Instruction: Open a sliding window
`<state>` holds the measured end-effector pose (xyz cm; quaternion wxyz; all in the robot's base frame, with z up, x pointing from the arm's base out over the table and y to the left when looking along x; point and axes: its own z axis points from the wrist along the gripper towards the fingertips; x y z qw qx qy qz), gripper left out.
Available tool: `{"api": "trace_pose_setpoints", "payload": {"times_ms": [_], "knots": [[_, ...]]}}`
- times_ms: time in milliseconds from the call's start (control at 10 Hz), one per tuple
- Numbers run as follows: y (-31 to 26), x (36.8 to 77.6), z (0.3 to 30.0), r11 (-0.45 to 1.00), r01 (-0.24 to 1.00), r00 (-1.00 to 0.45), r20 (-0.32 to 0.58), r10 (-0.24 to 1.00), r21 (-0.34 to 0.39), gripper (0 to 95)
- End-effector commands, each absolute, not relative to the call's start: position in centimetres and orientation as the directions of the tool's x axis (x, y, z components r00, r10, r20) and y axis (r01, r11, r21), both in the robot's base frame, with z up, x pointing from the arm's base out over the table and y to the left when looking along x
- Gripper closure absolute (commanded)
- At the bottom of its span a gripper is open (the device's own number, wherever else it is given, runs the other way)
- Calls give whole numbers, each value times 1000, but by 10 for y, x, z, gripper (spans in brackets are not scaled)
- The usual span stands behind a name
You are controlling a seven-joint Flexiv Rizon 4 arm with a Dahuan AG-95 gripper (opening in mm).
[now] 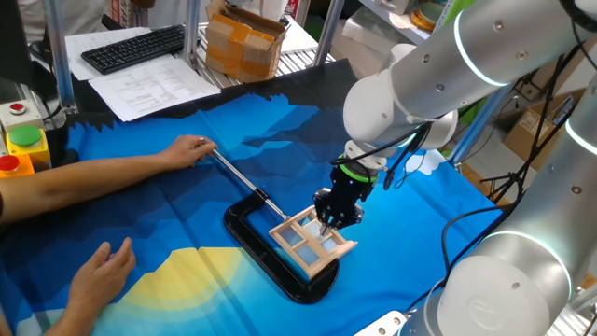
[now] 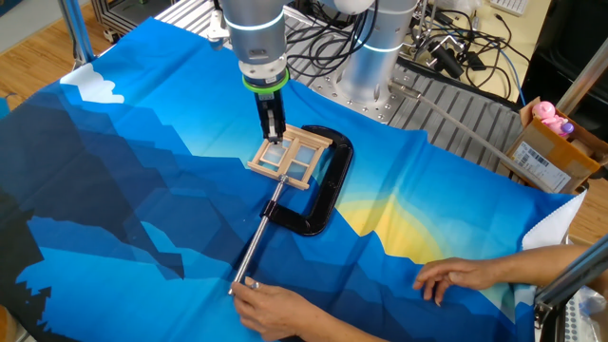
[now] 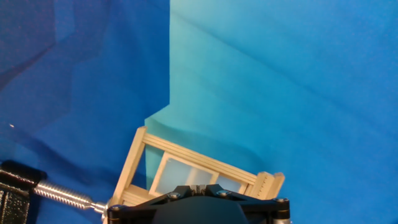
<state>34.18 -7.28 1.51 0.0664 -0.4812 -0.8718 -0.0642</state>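
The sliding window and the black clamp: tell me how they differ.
The sliding window is light unpainted wood with pale bluish panes; the black clamp is dark, C-shaped, with a metal rod. The closed gripper sits at the window; a person's hand holds the clamp's rod end. Both lie on the blue cloth.

Sliding window point(image 1: 312, 243): pale unpainted wood frame, matt, with translucent bluish panes. C-clamp point(image 1: 270, 257): glossy black body, bright metal screw rod point(image 2: 258, 242), thread visible in hand view. Desk cloth point(image 2: 142, 190): blue printed fabric, matt, softly creased. Arm casing point(image 1: 438, 75): smooth silver-white, satin sheen. Cardboard box point(image 1: 244, 42) at twelve o'clock: dull brown.
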Motion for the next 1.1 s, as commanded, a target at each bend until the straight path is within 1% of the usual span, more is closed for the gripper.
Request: {"api": "trace_pose_setpoints", "payload": {"times_ms": [100, 1100], "knots": [[-72, 342, 14, 528, 848, -528, 172, 831, 53, 950], [-73, 342, 7, 527, 849, -527, 155, 836, 42, 950]]}}
